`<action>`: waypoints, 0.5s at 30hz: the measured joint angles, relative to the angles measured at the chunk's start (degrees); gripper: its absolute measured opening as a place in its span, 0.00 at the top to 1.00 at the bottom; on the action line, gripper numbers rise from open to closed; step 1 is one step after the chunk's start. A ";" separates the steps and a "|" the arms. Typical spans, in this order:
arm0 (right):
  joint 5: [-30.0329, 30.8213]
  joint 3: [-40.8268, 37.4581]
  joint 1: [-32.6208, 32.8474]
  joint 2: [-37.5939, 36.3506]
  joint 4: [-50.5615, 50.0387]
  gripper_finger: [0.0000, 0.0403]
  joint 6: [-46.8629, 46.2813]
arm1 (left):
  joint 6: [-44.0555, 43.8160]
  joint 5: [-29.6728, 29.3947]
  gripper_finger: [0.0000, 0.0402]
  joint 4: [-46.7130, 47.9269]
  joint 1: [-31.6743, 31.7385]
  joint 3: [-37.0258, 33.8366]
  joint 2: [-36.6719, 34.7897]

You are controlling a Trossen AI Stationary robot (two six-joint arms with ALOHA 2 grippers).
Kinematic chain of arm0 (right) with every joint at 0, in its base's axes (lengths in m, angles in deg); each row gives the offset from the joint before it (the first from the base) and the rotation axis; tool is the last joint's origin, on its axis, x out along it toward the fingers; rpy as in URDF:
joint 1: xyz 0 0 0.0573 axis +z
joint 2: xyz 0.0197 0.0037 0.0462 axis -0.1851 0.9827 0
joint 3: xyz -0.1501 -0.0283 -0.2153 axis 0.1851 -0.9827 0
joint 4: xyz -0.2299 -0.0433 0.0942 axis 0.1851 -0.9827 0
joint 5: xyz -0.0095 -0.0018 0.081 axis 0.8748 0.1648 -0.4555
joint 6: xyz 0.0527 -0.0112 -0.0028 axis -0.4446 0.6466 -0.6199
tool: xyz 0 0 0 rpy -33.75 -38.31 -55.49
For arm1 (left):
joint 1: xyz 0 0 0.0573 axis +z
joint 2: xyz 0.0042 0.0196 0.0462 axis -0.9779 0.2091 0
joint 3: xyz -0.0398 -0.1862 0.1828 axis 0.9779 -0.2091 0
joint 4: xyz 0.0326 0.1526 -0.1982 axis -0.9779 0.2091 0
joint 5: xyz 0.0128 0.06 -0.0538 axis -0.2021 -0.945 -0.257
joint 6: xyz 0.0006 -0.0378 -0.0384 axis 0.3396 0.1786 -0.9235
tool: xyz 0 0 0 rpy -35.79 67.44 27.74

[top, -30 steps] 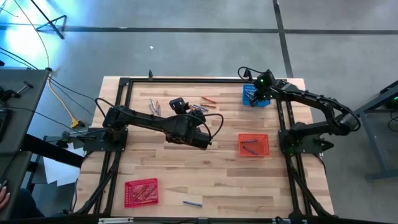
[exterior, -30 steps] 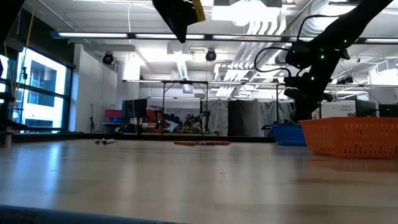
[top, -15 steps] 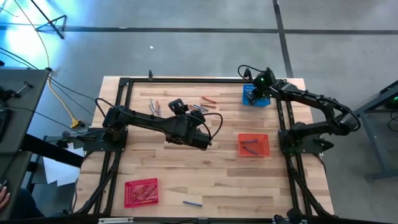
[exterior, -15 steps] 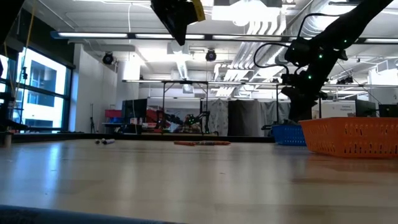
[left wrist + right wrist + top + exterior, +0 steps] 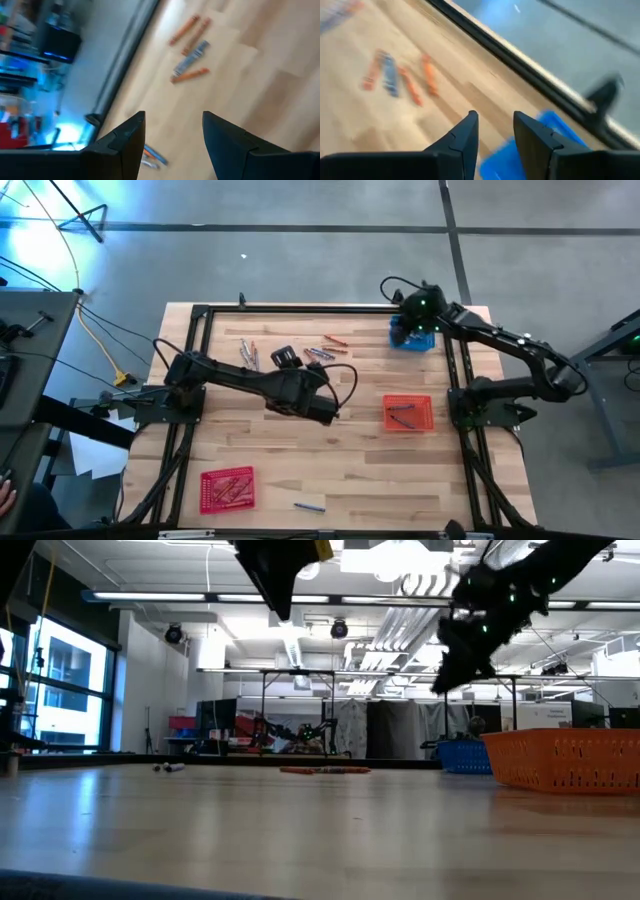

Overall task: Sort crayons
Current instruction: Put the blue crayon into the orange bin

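Several crayons lie loose on the far part of the table: a red and grey-blue cluster (image 5: 320, 352), an orange pair (image 5: 335, 339) and a few more (image 5: 248, 352). My left gripper (image 5: 284, 358) hovers open beside that cluster, and its wrist view looks down on the crayons (image 5: 190, 55) with nothing between the fingers (image 5: 172, 117). My right gripper (image 5: 404, 321) hangs open high over the blue basket (image 5: 412, 336), near its left side. The right wrist view shows the basket (image 5: 492, 162) below the fingers and blurred crayons (image 5: 400, 75) beyond.
An orange basket (image 5: 408, 413) with a few crayons stands right of centre, and a red basket (image 5: 228, 488) with red crayons at the near left. One grey-blue crayon (image 5: 310, 506) lies by the near edge. A black frame (image 5: 300, 308) borders the table.
My right gripper has risen from just above the blue basket and drifted a little toward the table's left edge. My left gripper has shifted slightly toward the near edge.
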 joint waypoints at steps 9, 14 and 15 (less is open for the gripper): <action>0.17 -1.26 16.48 -1.68 -1.65 0.71 -3.13 | 3.94 18.93 0.54 -1.09 -5.23 0.00 0.00; 1.03 -1.91 25.02 -1.65 -4.19 0.71 -7.35 | 14.22 35.72 0.54 -9.18 -8.52 0.00 0.02; 2.04 -1.91 26.76 -1.65 -4.01 0.71 -7.99 | 16.43 38.06 0.54 -10.70 -9.00 0.00 0.04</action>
